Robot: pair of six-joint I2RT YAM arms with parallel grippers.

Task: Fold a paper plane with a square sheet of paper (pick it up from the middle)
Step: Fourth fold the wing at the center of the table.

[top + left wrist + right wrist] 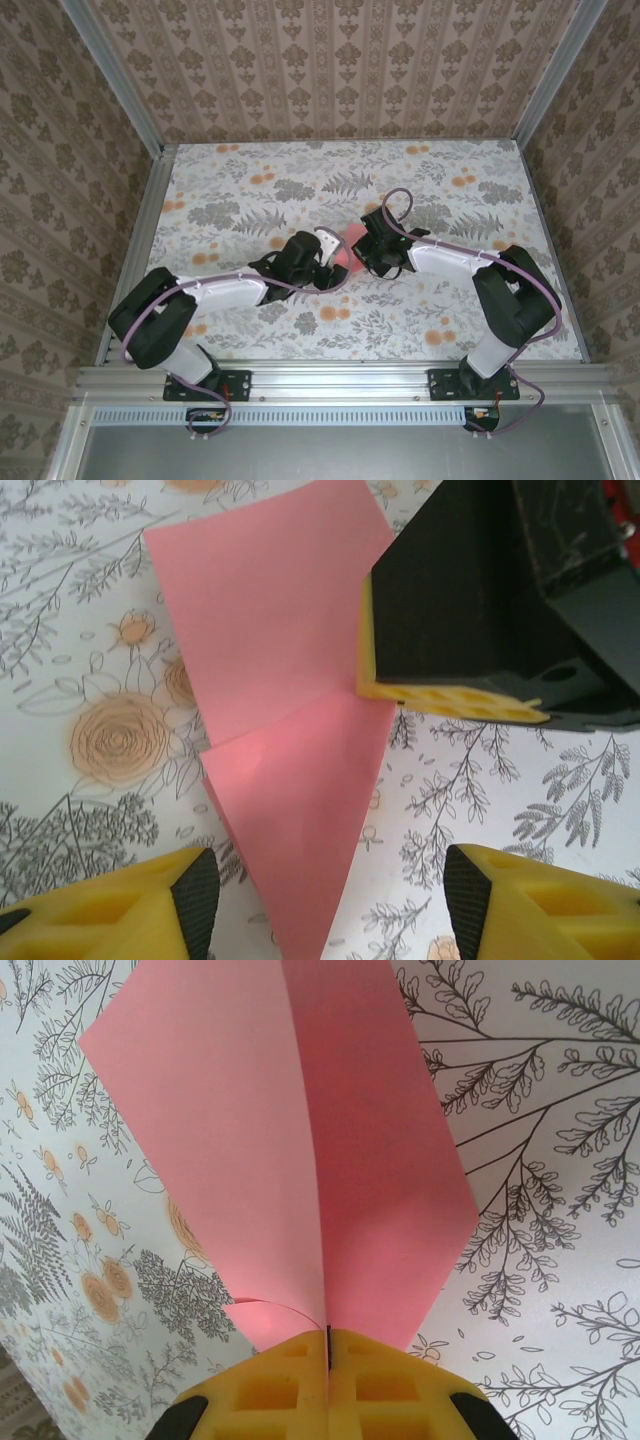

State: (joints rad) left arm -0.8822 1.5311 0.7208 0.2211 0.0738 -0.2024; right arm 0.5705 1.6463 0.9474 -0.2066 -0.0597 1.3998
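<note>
the square sheet of paper (300, 1140), partly folded, is pinched along its crease by the pressed-together right gripper (327, 1355) at the middle of the table (250, 200); a flap fold is judged to be in hand. the left gripper (330, 895) is seen spread just beside the folded corner, both arms being stretched low and inward. a careful closing on that flap's edge is called for next.

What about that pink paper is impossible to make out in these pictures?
Top view: the thin pink square sheet of paper is tiny, mostly covered by the left end effector and right end effector.
Left wrist view: the right end effector covers one side of the sheet.
Right wrist view: the top edge cuts off the sheet's far end; yellow fingers hide the pinched part.
</note>
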